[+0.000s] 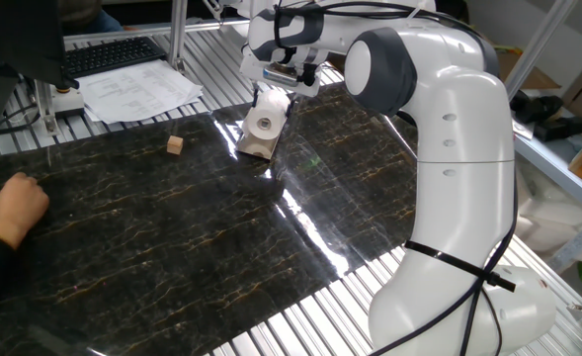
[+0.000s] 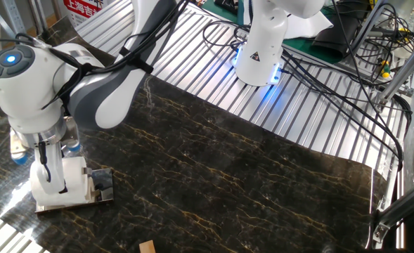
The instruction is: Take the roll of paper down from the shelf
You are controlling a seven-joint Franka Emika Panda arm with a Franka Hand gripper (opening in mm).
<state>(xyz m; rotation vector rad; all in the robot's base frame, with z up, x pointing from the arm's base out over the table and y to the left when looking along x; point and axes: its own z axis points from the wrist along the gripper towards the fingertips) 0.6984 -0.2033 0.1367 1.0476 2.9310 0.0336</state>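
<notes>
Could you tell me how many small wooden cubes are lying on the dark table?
1: the wooden cube lies on the dark table, left of the shelf holding the roll of paper. None seems hidden.

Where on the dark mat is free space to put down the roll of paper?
The wide stretch of the dark mat between the wooden cube, the person's hand and the arm's base is bare. It is crowded at the shelf, where the claw hangs over the roll of paper.

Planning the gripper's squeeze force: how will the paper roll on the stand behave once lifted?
The roll of paper looks soft with a hollow core, so it probably dents under pressure. Likely light. Being cylindrical, it may roll once set down off the shelf.
</notes>
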